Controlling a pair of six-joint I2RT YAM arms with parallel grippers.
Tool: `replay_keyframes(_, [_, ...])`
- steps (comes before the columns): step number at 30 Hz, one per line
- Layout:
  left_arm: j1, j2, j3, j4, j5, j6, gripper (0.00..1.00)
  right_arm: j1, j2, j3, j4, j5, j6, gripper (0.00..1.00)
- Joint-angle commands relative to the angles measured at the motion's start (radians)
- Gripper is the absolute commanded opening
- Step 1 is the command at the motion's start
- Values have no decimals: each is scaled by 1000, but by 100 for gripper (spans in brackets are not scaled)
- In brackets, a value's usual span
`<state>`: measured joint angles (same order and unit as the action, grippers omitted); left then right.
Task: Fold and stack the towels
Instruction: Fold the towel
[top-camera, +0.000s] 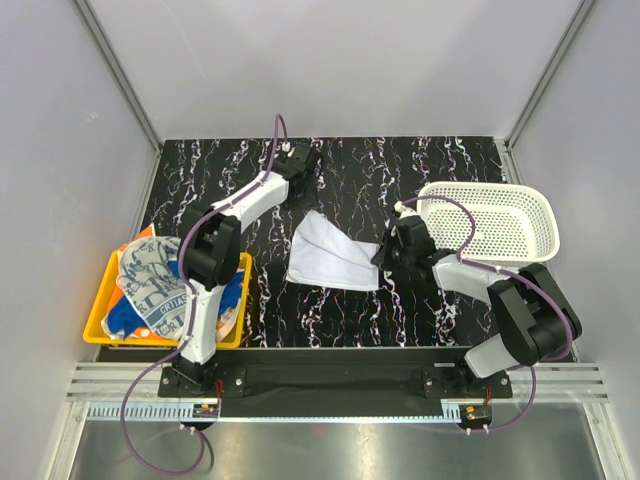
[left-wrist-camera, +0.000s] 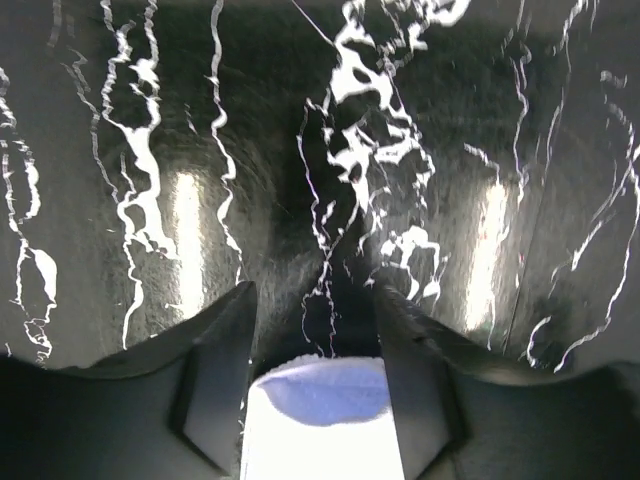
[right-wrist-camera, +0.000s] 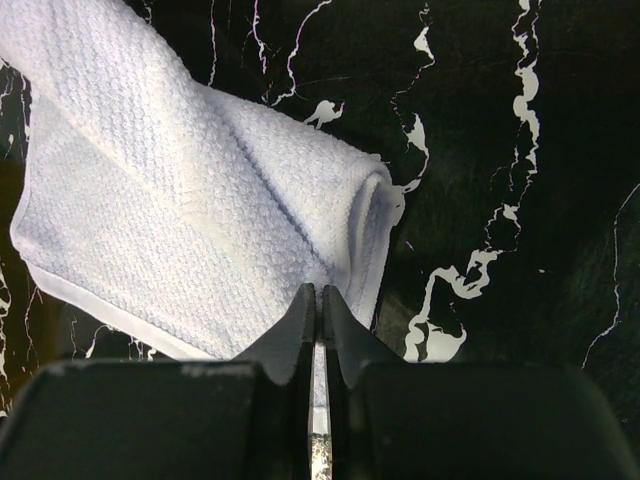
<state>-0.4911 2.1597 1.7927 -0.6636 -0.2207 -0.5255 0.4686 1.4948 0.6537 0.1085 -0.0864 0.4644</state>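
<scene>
A plain white towel (top-camera: 325, 258) lies part-folded in the middle of the black marble table, one side rolled over into a soft fold (right-wrist-camera: 180, 200). My right gripper (top-camera: 385, 252) sits at its right edge, jaws pressed together (right-wrist-camera: 317, 292) with a thin strip of the cloth pinched between them. My left gripper (top-camera: 303, 160) is stretched out beyond the towel's far corner. Its jaws stand wide apart (left-wrist-camera: 312, 300), and a white corner of the towel (left-wrist-camera: 320, 420) shows low between the fingers, not gripped. More towels (top-camera: 150, 280), white with blue pattern, blue and orange, are heaped in the bin at the left.
The yellow plastic bin (top-camera: 95, 320) stands at the table's left near edge. A white perforated basket (top-camera: 548, 215) stands at the right, just behind my right arm. Grey walls close the table in at the back and sides.
</scene>
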Motion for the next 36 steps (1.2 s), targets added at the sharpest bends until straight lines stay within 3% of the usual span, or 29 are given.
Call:
replay_keyframes(1, [-7,-44,7,19,56,68,52,13,16,20,46,34,-7,0])
replay_keyframes(5, [-12,-98,-81,58,127,85,43,15,15,20,46,40,-7,0])
replay_keyframes(10, [-12,-224,-266,133,155,81,40,15,5,23,34,42,-10,0])
replay_keyframes(17, [-10,-391,-473,206,158,53,39,15,-1,26,26,47,-3,0])
replay_keyframes(27, [-12,-570,-636,214,138,-5,40,13,-15,27,10,50,-6,0])
replay_keyframes(29, [-12,-603,-656,228,141,-19,43,15,-22,26,7,54,-7,0])
replay_keyframes(34, [-12,-640,-633,268,130,-34,62,15,-21,27,5,57,-9,0])
replay_keyframes(36, [-17,-608,-581,277,129,-31,63,15,-10,29,8,60,-9,0])
